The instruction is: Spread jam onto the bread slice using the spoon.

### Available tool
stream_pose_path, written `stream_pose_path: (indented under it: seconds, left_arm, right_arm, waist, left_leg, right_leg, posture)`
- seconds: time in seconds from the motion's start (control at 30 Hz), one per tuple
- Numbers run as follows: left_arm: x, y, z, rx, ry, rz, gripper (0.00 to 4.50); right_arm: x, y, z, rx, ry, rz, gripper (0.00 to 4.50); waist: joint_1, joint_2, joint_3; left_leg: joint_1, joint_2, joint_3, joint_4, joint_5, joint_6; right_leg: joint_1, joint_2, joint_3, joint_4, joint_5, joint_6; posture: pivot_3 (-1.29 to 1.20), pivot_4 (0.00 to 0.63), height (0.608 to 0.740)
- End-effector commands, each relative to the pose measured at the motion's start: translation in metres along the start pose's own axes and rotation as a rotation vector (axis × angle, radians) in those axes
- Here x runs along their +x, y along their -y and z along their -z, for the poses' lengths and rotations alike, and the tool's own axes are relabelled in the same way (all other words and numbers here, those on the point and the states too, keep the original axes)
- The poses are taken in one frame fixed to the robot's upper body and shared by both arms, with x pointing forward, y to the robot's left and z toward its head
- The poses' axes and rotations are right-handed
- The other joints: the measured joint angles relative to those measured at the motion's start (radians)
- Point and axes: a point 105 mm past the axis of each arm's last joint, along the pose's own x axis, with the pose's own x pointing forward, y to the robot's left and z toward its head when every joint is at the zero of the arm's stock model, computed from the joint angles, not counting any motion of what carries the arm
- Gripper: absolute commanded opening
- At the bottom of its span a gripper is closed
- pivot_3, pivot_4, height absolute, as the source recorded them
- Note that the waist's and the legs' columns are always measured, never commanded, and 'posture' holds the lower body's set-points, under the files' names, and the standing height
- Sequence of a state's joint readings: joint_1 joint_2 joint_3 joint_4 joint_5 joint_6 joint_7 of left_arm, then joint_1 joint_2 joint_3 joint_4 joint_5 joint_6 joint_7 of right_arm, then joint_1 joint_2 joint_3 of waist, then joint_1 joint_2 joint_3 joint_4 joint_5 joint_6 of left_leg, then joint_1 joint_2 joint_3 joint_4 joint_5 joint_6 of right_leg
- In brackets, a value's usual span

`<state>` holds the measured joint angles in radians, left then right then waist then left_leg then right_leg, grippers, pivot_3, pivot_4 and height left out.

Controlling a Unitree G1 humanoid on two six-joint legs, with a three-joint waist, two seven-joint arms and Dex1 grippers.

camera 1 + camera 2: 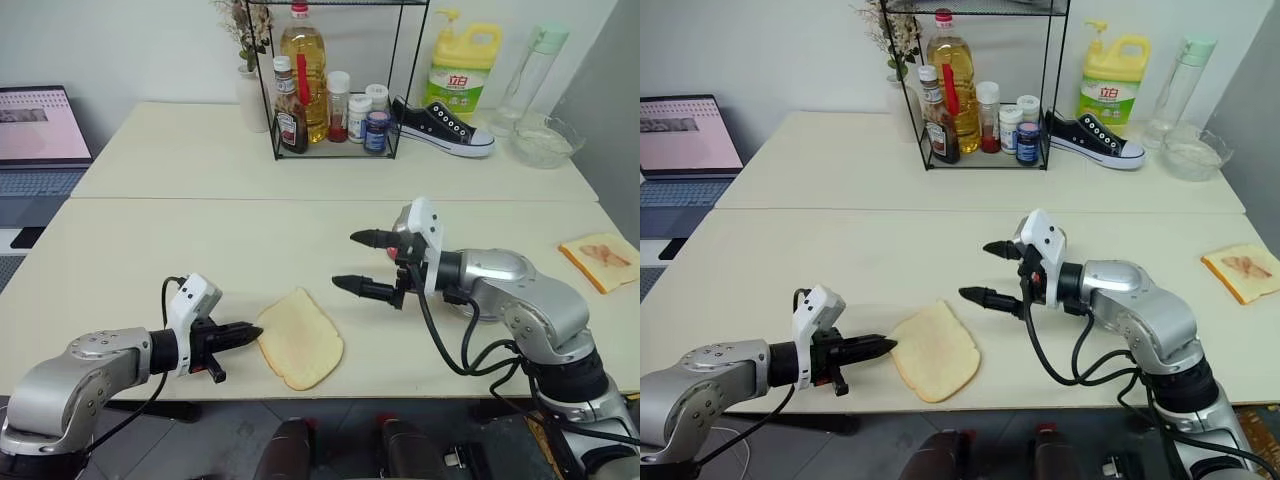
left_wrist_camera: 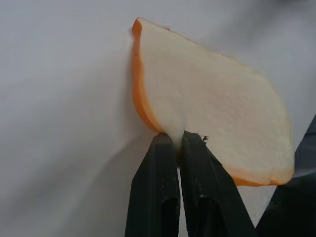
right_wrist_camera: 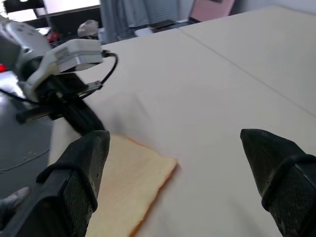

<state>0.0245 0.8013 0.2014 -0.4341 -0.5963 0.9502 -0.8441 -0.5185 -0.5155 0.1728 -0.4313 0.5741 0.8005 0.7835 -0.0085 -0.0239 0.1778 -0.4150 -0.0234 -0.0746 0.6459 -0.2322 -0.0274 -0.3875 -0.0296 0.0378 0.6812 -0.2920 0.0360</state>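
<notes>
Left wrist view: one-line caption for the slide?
Left gripper, jaws shut on the edge of the bread slice, which lies on the pale table.

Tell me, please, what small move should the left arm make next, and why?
Probably keep the left gripper shut and move the bread farther onto the table: its fingers are shut at the crust of the bread slice, which lies flat near the table's front edge. The right gripper hangs open and empty above the table.

At your one o'clock, the yellow detergent bottle [image 1: 462,62] bears a green label reading "立白".
</notes>
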Motion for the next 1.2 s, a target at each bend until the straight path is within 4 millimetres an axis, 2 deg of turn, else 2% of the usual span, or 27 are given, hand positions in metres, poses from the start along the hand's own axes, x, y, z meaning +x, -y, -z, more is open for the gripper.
stream_pose_path:
  seconds: [0.03,0.23,0.3,0.4,0.6,0.87,1.03,1.2]
  left_arm:
    - [0.013,-0.011,-0.018,0.072,0.083,-0.081,0.03]
    - [0.036,-0.035,-0.056,0.09,0.241,-0.208,0.03]
    - [0.045,-0.032,-0.061,0.112,0.233,-0.167,0.03]
    - [0.053,-0.019,-0.057,0.161,0.183,-0.066,0.03]
    - [0.054,0.002,-0.038,0.219,0.064,0.089,0.03]
    - [0.041,-0.016,-0.031,0.255,0.012,0.026,0.03]
    - [0.035,-0.014,-0.03,0.25,-0.002,0.04,0.03]
    - [0.037,-0.011,-0.028,0.239,0.006,0.042,0.03]
  right_arm:
    - [-0.003,-0.007,-0.01,-0.027,0.023,-0.025,4.5]
    - [-0.003,-0.003,-0.015,-0.026,0.036,0.01,4.5]
    - [-0.004,-0.002,-0.015,-0.027,0.032,0.019,4.5]
    - [-0.008,0.0,-0.014,-0.028,0.024,0.029,4.5]
    - [-0.014,0.002,-0.01,-0.023,0.01,0.047,4.5]
    - [-0.016,0.0,-0.007,-0.019,0.004,0.07,4.5]
    - [-0.018,0.0,-0.007,-0.018,0.001,0.075,4.5]
    - [-0.019,0.001,-0.006,-0.014,-0.005,0.075,4.5]
  waist:
    - [0.003,0.001,0.0]
    - [0.003,0.0,0.0]
    - [0.003,0.0,-0.001]
    - [-0.001,0.0,-0.001]
    - [-0.009,0.0,-0.001]
    - [-0.013,0.0,-0.001]
    - [-0.017,0.0,0.0]
    - [-0.017,0.0,0.0]
  left_leg:
    - [0.0,0.0,0.0,0.0,0.0,0.0]
    - [-0.001,0.0,0.0,0.0,0.0,0.0]
    - [-0.001,0.0,0.0,0.0,0.0,0.0]
    - [-0.001,0.0,0.002,0.0,0.0,0.0]
    - [-0.001,0.0,0.002,-0.001,0.0,0.0]
    - [-0.001,0.0,0.001,0.0,0.0,0.0]
    - [-0.001,0.0,0.001,-0.001,0.0,0.0]
    - [-0.001,0.0,0.001,-0.001,0.0,0.0]
  right_leg:
    - [0.0,0.0,0.0,0.0,0.0,0.0]
    - [-0.001,0.0,0.0,0.0,0.0,0.0]
    - [-0.001,0.0,0.0,0.0,0.0,0.0]
    - [-0.001,0.0,0.0,0.0,0.0,0.0]
    - [-0.001,0.0,0.001,0.0,0.0,0.0]
    - [-0.001,0.0,0.001,0.0,0.0,0.0]
    - [-0.001,0.0,0.001,0.0,0.0,0.0]
    - [-0.001,0.0,0.001,0.0,0.0,0.0]
  posture:
    - [0.0,0.15,0.74]
    - [0.0,0.15,0.74]
    - [0.0,0.15,0.74]
    - [0.0,0.15,0.74]
    - [0.0,0.15,0.74]
    - [0.0,0.15,0.74]
    - [0.0,0.15,0.74]
    - [0.0,0.15,0.74]
